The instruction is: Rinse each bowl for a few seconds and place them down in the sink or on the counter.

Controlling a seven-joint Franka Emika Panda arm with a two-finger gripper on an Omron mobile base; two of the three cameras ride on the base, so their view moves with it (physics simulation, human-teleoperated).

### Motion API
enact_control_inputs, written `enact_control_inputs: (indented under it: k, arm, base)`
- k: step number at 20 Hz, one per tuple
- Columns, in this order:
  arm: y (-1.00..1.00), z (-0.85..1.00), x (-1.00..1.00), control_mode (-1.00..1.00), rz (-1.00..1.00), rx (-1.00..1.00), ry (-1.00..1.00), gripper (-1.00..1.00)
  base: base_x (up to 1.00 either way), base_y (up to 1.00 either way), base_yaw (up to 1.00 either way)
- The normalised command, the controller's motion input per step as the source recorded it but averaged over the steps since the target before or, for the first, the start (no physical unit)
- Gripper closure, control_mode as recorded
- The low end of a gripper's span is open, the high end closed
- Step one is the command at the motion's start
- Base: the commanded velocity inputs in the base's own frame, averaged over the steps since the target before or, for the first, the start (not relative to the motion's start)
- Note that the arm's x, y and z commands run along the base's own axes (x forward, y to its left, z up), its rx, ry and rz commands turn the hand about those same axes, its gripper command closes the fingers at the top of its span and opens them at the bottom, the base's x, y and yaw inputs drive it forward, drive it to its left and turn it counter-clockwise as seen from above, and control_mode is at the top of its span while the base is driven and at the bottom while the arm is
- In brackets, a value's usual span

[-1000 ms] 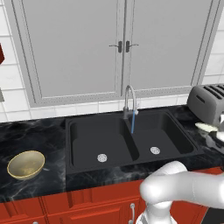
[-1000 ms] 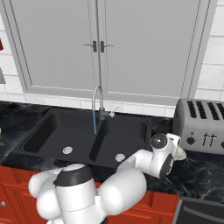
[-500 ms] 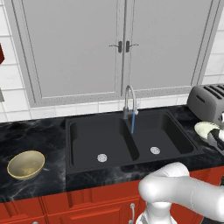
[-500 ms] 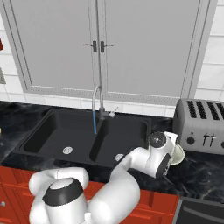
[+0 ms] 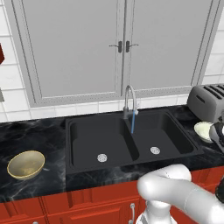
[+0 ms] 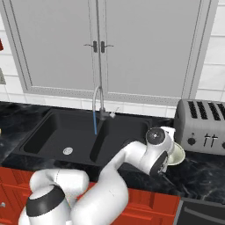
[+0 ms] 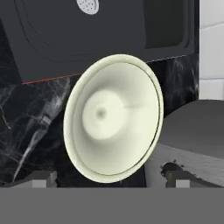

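The pale cream bowl (image 7: 113, 119) sits upright on the black counter (image 7: 30, 118), right of the sink (image 5: 131, 138) and in front of the toaster. My gripper (image 7: 109, 180) hangs open just above it, one fingertip (image 7: 43, 178) on each side of the bowl's near rim, holding nothing. From the left base view the cream bowl (image 5: 202, 130) is at the far right, with the gripper (image 5: 217, 135) beside it. In the right base view my hand partly hides the cream bowl (image 6: 179, 154). The tan bowl (image 5: 26, 164) rests on the counter left of the sink.
The curved steel faucet (image 5: 129, 99) runs a thin blue stream (image 5: 132, 125) into the basin divider area. A silver toaster (image 6: 203, 131) stands close behind the cream bowl. Grey cabinet doors (image 5: 122, 48) rise behind the sink, and red cabinet fronts (image 5: 65, 210) run below the counter.
The arm's elbow has swung lower and the hand has let go of the cream bowl. The tan bowl has not moved.
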Motion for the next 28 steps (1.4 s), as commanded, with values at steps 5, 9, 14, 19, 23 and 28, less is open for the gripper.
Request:
enact_control_inputs:
  k: [5, 9, 14, 19, 23, 28]
  arm:
    - [0.29, 0.68, -0.17, -1.00, 0.12, 0.00, 0.00, -1.00]
    - [0.35, 0.51, -0.21, -1.00, 0.15, -0.09, 0.00, -1.00]
    - [0.28, 0.53, -0.16, -1.00, 0.12, -0.09, 0.00, -1.00]
    - [0.34, 0.49, -0.11, -1.00, 0.13, -0.10, 0.00, -1.00]
    - [0.52, 0.17, -0.11, -1.00, 0.11, -0.12, 0.00, -1.00]
    - [0.58, 0.04, -0.03, -1.00, 0.12, -0.09, 0.00, -1.00]
  base:
    - [0.00, 0.00, 0.00]
    - [0.00, 0.00, 0.00]
    - [0.00, 0.00, 0.00]
    - [0.00, 0.00, 0.00]
    - [0.00, 0.00, 0.00]
    - [0.00, 0.00, 0.00]
